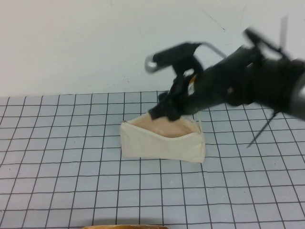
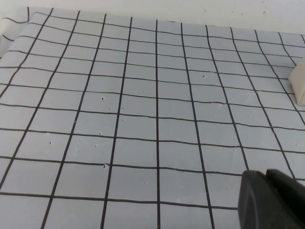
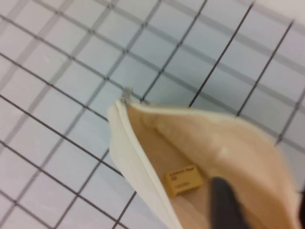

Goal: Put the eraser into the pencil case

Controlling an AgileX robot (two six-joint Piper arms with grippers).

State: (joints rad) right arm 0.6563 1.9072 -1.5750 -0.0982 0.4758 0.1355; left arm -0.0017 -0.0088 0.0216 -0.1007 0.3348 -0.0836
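Observation:
The cream-white pencil case (image 1: 162, 143) stands open on the grid mat, its tan-pink lining showing. In the right wrist view the small yellowish eraser (image 3: 183, 180) with its label lies inside the pencil case (image 3: 128, 143) on the lining, free of the fingers. My right gripper (image 1: 162, 112) hovers over the case's open mouth, blurred; in the right wrist view it (image 3: 262, 191) is open and empty, with one dark finger (image 3: 224, 205) just inside the opening beside the eraser. My left gripper (image 2: 267, 176) is shut and empty low over the bare mat, with a corner of the pencil case (image 2: 299, 86) far off.
The grey grid mat (image 1: 71, 157) covers the table up to a white back wall (image 1: 71, 47). A tan curved edge (image 1: 126, 226) shows at the bottom of the high view. The right arm (image 1: 257, 81) reaches in from the right, with cables hanging beside it.

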